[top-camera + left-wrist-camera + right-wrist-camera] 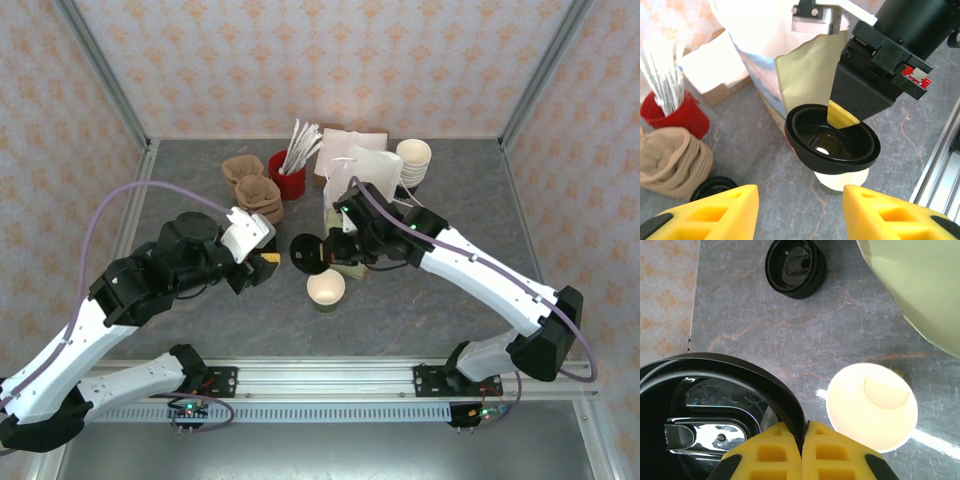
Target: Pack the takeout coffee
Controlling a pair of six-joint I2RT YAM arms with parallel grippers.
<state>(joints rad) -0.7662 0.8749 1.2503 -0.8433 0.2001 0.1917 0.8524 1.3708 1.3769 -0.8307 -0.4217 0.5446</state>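
The takeout coffee cup (326, 289) stands lidless on the table, with a cream inside and greenish sides (842, 180) (873, 412). My right gripper (332, 246) (804, 434) is shut on the rim of a black plastic lid (308, 250) (715, 410) (832, 139). It holds that lid just above and left of the cup's mouth. My left gripper (258, 263) (800, 210) is open a little left of the cup, its yellow fingers (715, 212) apart with nothing between them.
A pale paper bag (345, 210) (805, 70) (920, 285) stands right behind the cup. A short stack of black lids (795, 267) (712, 187) lies left of it. Brown cup carriers (255, 185), a red cup of sticks (288, 175), napkins and stacked cream cups (413, 160) line the back.
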